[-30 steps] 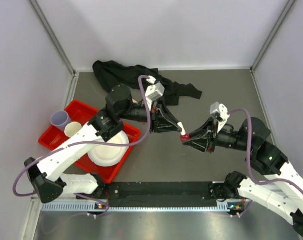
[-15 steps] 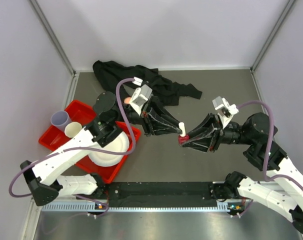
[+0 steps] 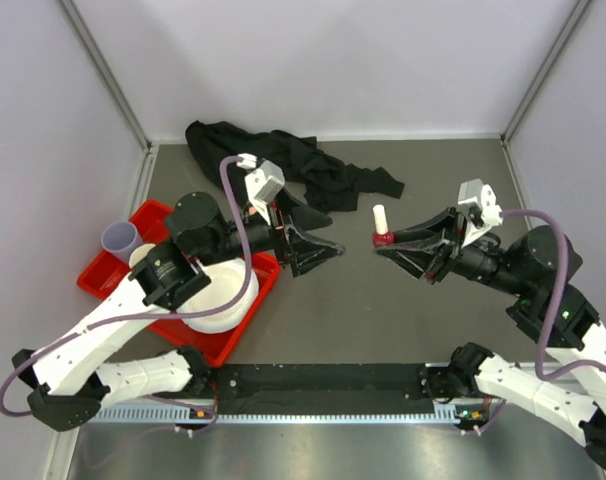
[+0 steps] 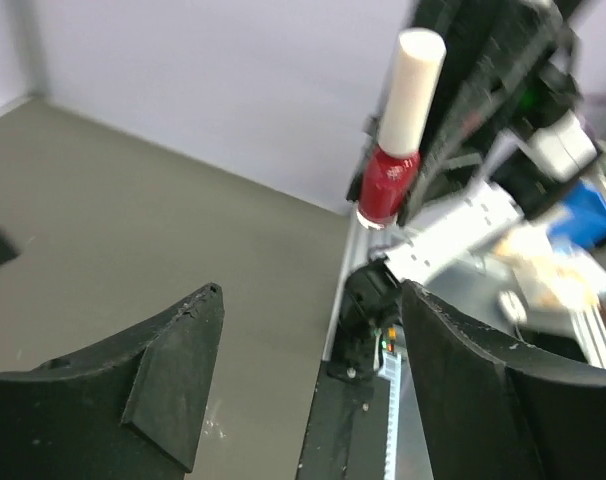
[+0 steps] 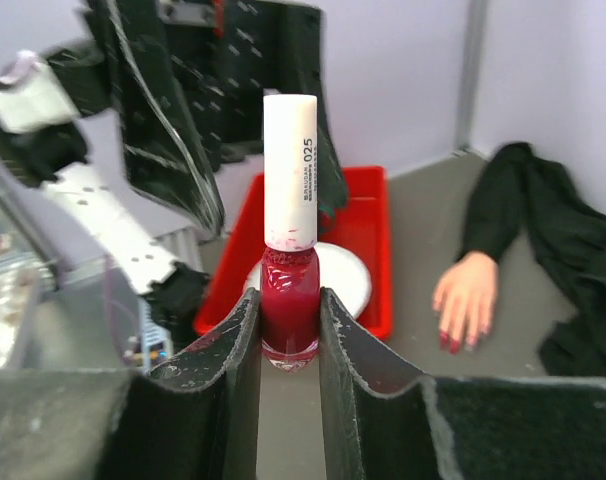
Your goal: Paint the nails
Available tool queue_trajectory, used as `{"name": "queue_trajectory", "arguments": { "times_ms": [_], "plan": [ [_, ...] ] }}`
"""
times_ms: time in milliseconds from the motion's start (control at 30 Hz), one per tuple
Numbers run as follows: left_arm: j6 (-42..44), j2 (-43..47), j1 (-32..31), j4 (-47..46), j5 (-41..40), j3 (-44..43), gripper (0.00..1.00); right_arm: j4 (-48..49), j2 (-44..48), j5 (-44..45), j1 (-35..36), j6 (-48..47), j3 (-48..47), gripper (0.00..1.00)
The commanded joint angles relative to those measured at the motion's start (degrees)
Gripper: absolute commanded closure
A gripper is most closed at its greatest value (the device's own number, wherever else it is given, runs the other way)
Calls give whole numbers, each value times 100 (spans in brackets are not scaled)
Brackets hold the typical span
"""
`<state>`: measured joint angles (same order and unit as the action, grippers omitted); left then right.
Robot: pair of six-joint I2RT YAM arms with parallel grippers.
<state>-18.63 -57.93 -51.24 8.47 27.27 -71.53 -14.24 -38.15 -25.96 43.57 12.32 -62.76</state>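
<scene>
My right gripper [image 5: 290, 297] is shut on a small red polish bottle [image 5: 290, 280] with a white cap [image 5: 289, 170], held upright above the table [image 3: 381, 228]. My left gripper [image 3: 328, 248] stands open and empty to the left of the bottle, clear of it. In the left wrist view its fingers [image 4: 173, 370] frame the table's near edge, with the bottle [image 4: 388, 185] up ahead. The pale mannequin hand [image 5: 468, 300] lies palm down beside its black sleeve, and its nails [image 5: 453, 343] are dark red. In the top view the left arm hides the hand.
A red tray [image 3: 163, 215] at the left holds a white plate [image 3: 218, 300] and two cups [image 3: 120, 238]. Black cloth [image 3: 313, 170] is heaped at the back. A black strip [image 3: 323, 385] runs along the near edge.
My left gripper let go of the bottle's white cap, opened and drew back to the left. My right gripper carried the capped bottle right and towards the back.
</scene>
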Motion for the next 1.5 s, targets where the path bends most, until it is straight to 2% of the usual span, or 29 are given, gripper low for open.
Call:
{"name": "queue_trajectory", "arguments": {
  "times_ms": [0,67,167,233,333,400,533,667,967,1100,1433,1467],
  "plan": [
    [-771,20,18,270,-1793,-510,23,-395,-139,977,-33,-721,-315,100],
    [-1402,-139,9,121,-1944,-564,23,-404,-184,1399,-33,-870,-333,100],
    [-2019,-631,-35,68,-2137,-784,35,-290,-245,1917,-33,-933,-290,100],
    [-2057,-789,-201,-212,-2532,-714,39,-255,-306,2251,-24,-950,-281,100],
    [-1882,-799,-438,-738,-3165,-530,37,-290,-412,2533,-33,-1012,-289,100],
    [-1811,-746,-527,-1144,-3298,-328,31,-325,-447,2578,-24,-1029,-298,100],
    [-1653,-886,-588,-1585,-3097,-265,22,-360,-527,2692,-24,-1038,-298,100],
    [-1538,-1132,-632,-1682,-3122,-397,20,-343,-535,2640,-24,-995,-280,100],
    [-1468,-1493,-641,-1787,-3078,-608,30,-351,-518,2613,-24,-942,-324,100],
    [-1512,-1581,-641,-1858,-2920,-617,40,-360,-509,2622,-24,-924,-316,100],
    [-1512,-1721,-641,-2147,-2753,-608,45,-369,-456,2393,-24,-871,-298,100],
    [-1520,-1748,-641,-2165,-2553,-617,46,-360,-439,2385,-24,-863,-307,100]
  ]
}}
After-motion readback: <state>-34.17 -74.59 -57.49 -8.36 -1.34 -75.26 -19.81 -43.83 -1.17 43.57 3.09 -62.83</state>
